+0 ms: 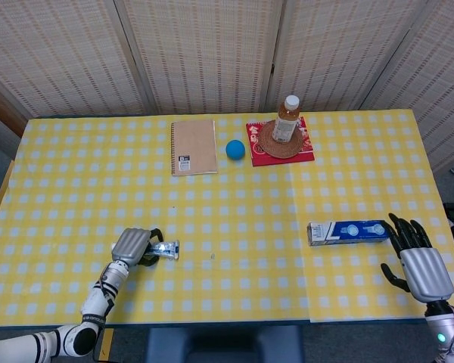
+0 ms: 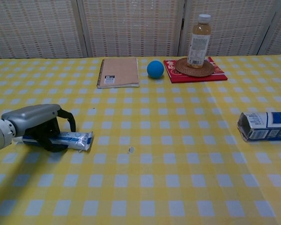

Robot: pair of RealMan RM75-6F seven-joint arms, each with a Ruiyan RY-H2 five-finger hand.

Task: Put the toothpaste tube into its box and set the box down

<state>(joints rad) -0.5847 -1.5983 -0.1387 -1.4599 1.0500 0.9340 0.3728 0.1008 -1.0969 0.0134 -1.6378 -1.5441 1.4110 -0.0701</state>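
We see a broad bare stretch of bench [image 1: 250, 227] between the tube [image 1: 163, 248] at front left and the box [image 1: 346, 231] at front right, with nothing standing in that lane. The only upright obstacle is the bottle [image 1: 287, 118] on its mat [image 1: 281, 144] at the far edge; the ball [image 1: 235, 149] and notebook [image 1: 194, 147] lie just beside it, all well apart from the front lane.
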